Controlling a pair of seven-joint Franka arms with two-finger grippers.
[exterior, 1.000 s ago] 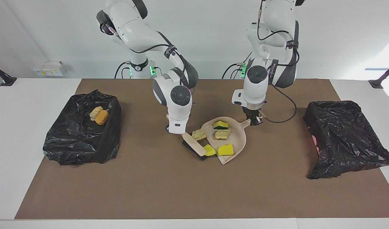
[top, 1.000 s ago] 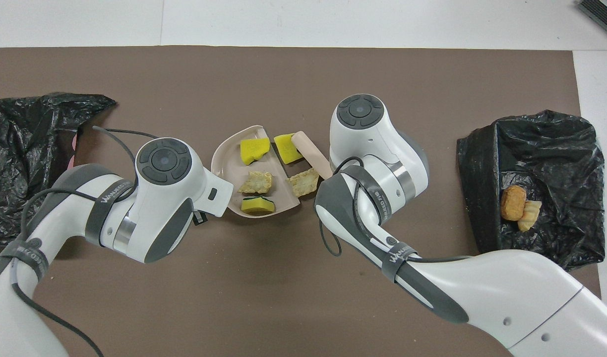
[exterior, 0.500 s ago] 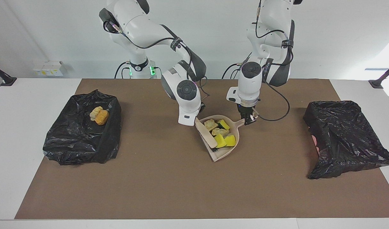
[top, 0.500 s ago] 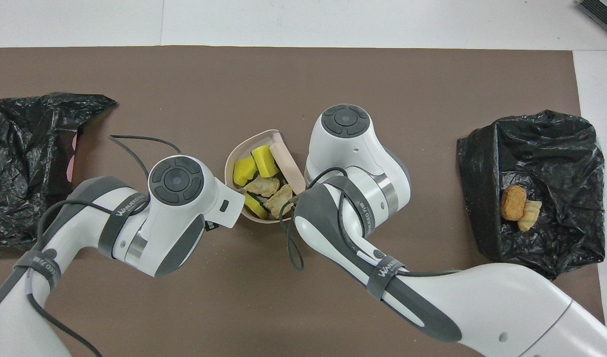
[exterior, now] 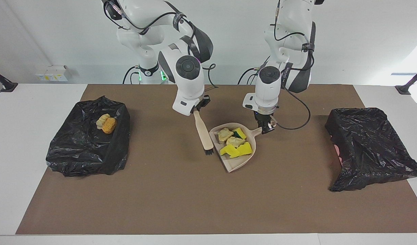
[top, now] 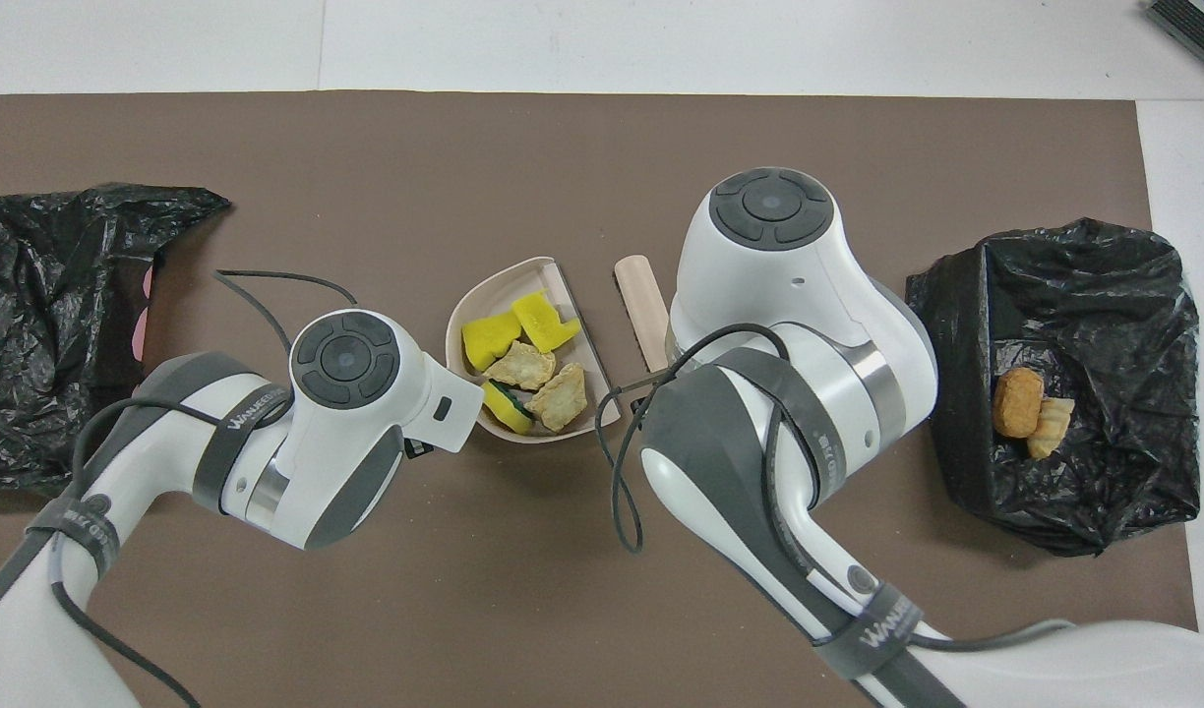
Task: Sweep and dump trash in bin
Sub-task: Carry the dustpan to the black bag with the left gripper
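Note:
A beige dustpan (exterior: 236, 164) (top: 494, 273) is tilted with its open edge raised, and my left gripper (exterior: 267, 127) is shut on its handle. Several pieces of trash lie heaped in the pan: yellow chunks (exterior: 245, 148) (top: 490, 336) and tan chunks (exterior: 225, 134) (top: 561, 397). My right gripper (exterior: 198, 108) is shut on the top of a beige brush (exterior: 203, 133) (top: 641, 305). The brush hangs bristles down just beside the pan's open edge, toward the right arm's end. In the overhead view both grippers are hidden under their wrists.
A black-bag-lined bin (exterior: 87, 146) (top: 1074, 295) stands at the right arm's end of the brown mat, holding an orange chunk (exterior: 109, 126) (top: 1017, 403) and a tan one. A second black-lined bin (exterior: 368, 146) (top: 41, 295) stands at the left arm's end.
The brush pushed the last two chunks into the pan while the pan tipped up. The right gripper then lifted the brush out, and it now hangs beside the pan.

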